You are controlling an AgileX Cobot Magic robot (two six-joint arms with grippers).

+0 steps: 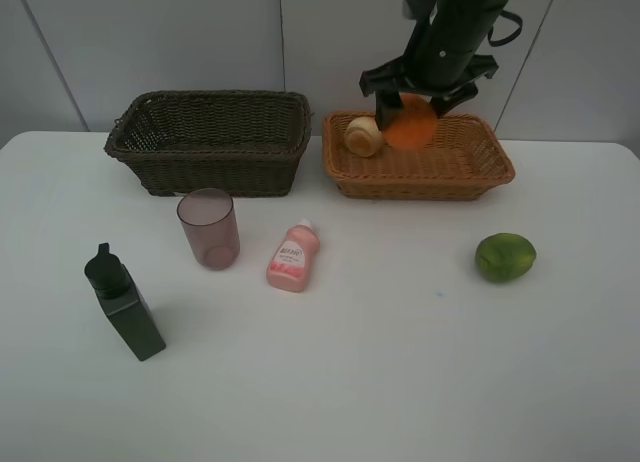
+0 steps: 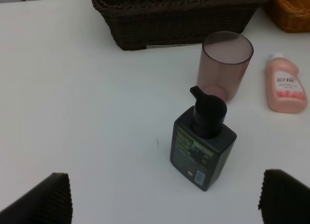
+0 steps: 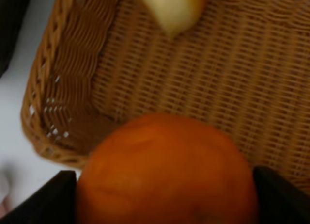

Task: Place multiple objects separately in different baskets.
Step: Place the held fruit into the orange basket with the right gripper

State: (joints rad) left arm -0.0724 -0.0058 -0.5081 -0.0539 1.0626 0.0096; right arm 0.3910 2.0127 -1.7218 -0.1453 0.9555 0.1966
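My right gripper (image 1: 410,110) is shut on the orange tangerine (image 1: 410,128) and holds it over the far part of the light tan basket (image 1: 420,179). In the right wrist view the tangerine (image 3: 164,170) fills the gap between the fingers. A red-yellow fruit (image 1: 364,135) lies in that basket. The dark brown basket (image 1: 210,162) stands to its left. The pink cup (image 1: 209,229), small pink bottle (image 1: 293,256), dark green pump bottle (image 1: 124,304) and green fruit (image 1: 505,257) stand on the table. My left gripper (image 2: 164,204) is open, short of the pump bottle (image 2: 201,146).
The white table (image 1: 350,382) runs to a grey wall behind the baskets. In the left wrist view the cup (image 2: 225,64) and pink bottle (image 2: 286,86) stand beyond the pump bottle, with the dark basket (image 2: 179,20) behind them.
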